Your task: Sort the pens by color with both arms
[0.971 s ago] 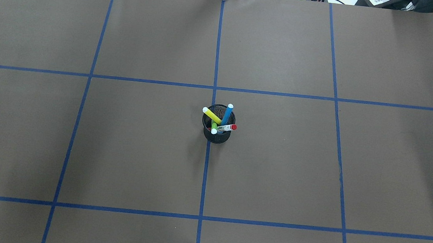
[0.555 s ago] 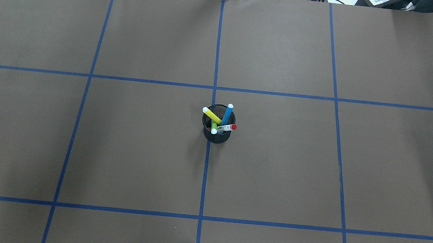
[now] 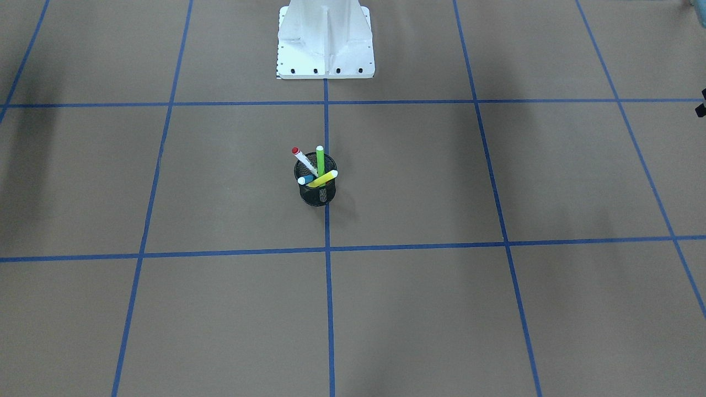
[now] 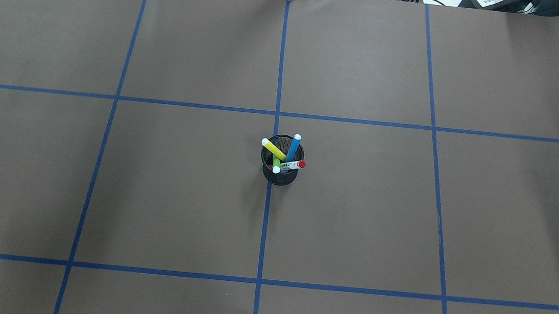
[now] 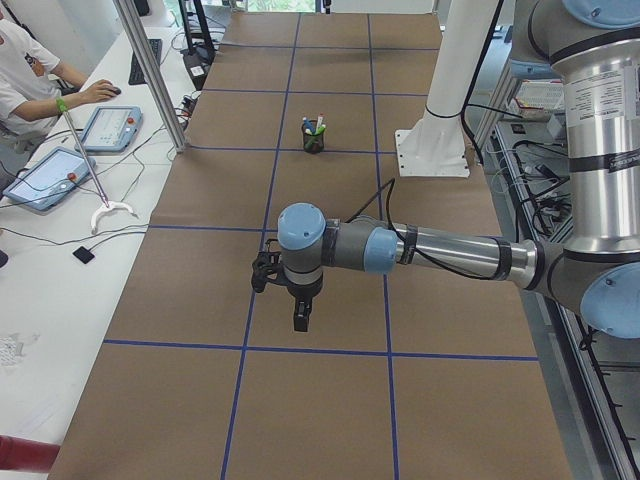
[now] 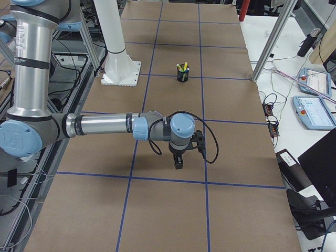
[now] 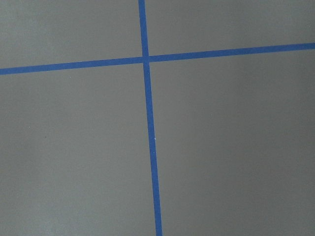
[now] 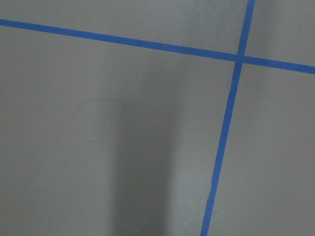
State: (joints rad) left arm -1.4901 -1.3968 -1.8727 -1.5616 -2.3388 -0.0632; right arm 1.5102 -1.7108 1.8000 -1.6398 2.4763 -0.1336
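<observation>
The pens stand together in a black wire-mesh cup [image 4: 280, 176] at the table's middle: a yellow pen [image 4: 274, 149], a blue pen [image 4: 293, 148], a lime green pen [image 4: 276, 163] and a white pen with a red cap [image 4: 293, 165]. The front-facing view shows the same cup [image 3: 315, 196]. My left gripper [image 5: 298, 318] hangs over bare table far from the cup, seen only in the exterior left view. My right gripper [image 6: 178, 164] does likewise at the other end, seen only in the exterior right view. I cannot tell whether either is open or shut. Both wrist views show only brown paper and blue tape.
Blue tape lines divide the brown table cover into squares. The white pedestal base [image 3: 325, 44] stands at the robot's side of the table. A metal post [image 5: 150, 70] and a side desk with tablets [image 5: 105, 125], where a person sits, lie beyond the far edge.
</observation>
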